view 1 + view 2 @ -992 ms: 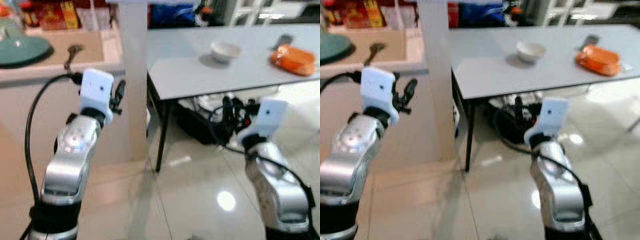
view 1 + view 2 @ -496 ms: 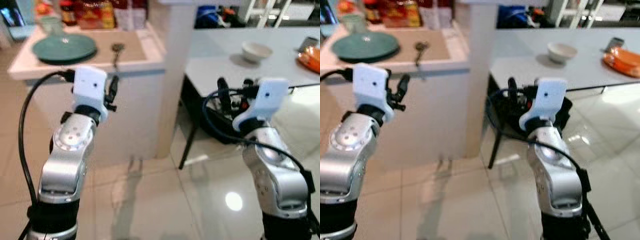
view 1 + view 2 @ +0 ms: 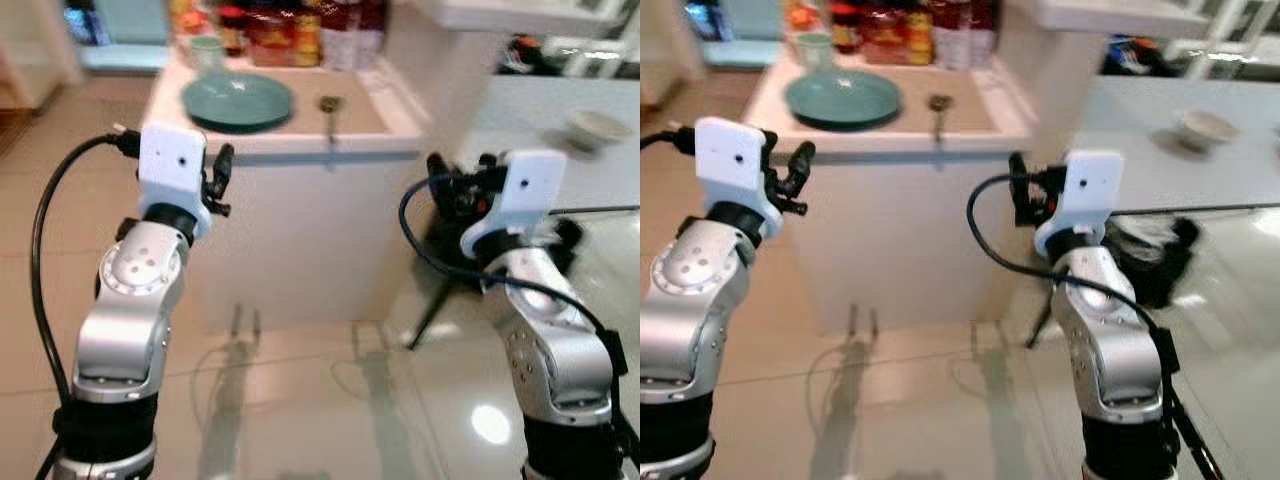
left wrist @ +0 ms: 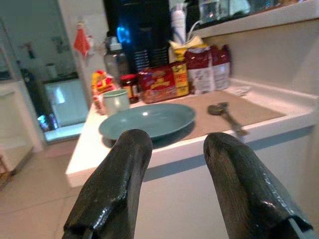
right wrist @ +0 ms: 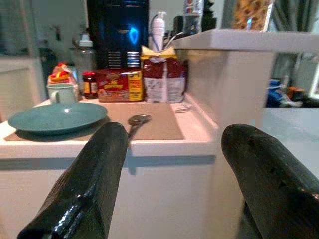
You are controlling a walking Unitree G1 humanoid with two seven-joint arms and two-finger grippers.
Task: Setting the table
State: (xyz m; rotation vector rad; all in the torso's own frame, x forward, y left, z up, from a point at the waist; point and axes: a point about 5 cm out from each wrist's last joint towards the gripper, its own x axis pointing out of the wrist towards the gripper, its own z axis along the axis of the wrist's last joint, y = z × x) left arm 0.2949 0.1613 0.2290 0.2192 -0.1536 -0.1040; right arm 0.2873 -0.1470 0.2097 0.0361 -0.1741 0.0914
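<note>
A teal plate point(image 3: 238, 101) lies on the white counter point(image 3: 300, 150), with a metal spoon point(image 3: 329, 108) on a tan mat beside it and a pale green mug point(image 4: 116, 101) behind. A white bowl point(image 3: 1205, 126) stands on the grey table point(image 3: 1140, 160) to the right. My left gripper point(image 4: 177, 144) is raised in front of the counter, short of the plate, open and holding nothing. Level with it, my right gripper point(image 5: 177, 134) is open and holds nothing, facing the spoon from a distance.
Jars, red packets and a white pump bottle point(image 4: 178, 25) line the back of the counter. A white pillar point(image 5: 234, 99) rises at the counter's right end. Dark bags and cables point(image 3: 1150, 260) lie under the table. Glossy tiled floor point(image 3: 300, 400) spreads in front.
The whole view has swung left: the counter with plate and spoon now sits in the middle and the grey table has slid to the right edge. Both arms keep their raised pose.
</note>
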